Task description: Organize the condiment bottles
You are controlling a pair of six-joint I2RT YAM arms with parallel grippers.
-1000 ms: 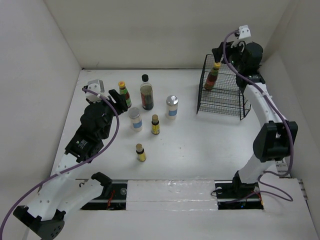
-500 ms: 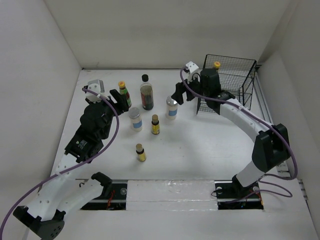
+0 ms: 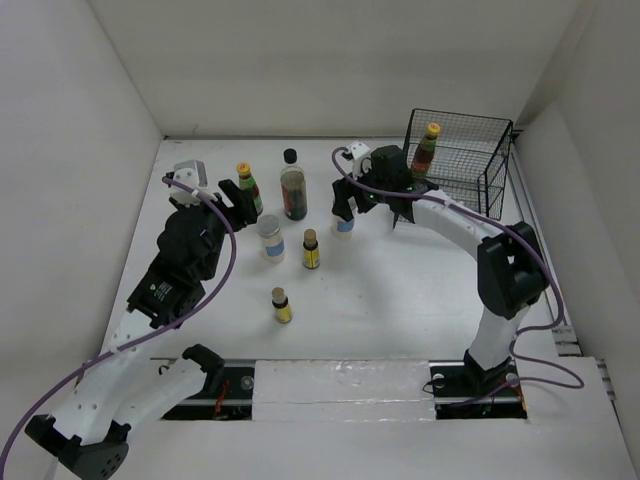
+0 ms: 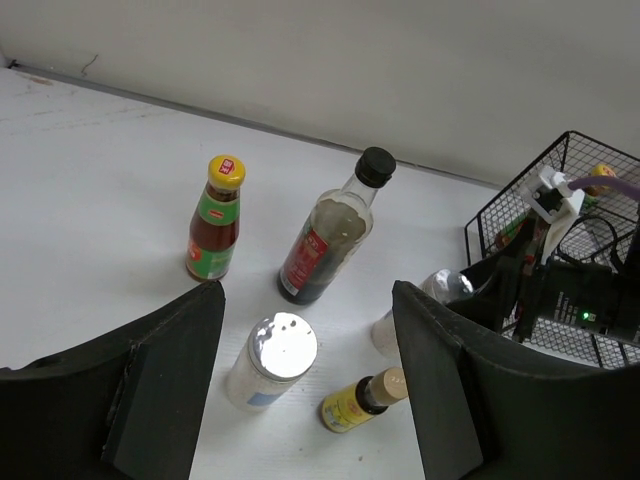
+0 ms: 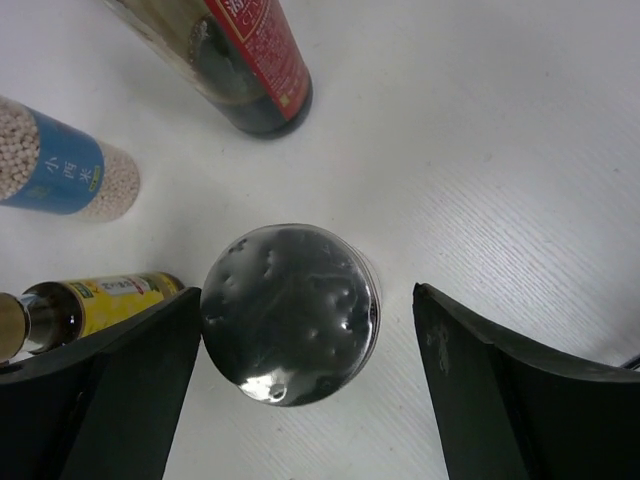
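My right gripper (image 3: 345,207) is open and straddles a squat white silver-lidded jar (image 3: 344,226), whose lid (image 5: 290,312) sits between the fingers, close to the left one. My left gripper (image 3: 235,197) is open and empty beside a red-green yellow-capped bottle (image 3: 246,187), which also shows in the left wrist view (image 4: 216,219). The tall dark black-capped bottle (image 3: 293,187), the second jar (image 3: 270,238) and two tiny yellow-labelled bottles (image 3: 311,249) (image 3: 282,305) stand on the table. The other red-green bottle (image 3: 427,148) stands in the black wire basket (image 3: 470,180).
The basket stands at the back right near the wall. White walls close in the table on the left, back and right. The bottles cluster in the middle-left, close together.
My right gripper left the red-green bottle in the basket and moved left and down over the silver-lidded jar. The left arm has not moved.
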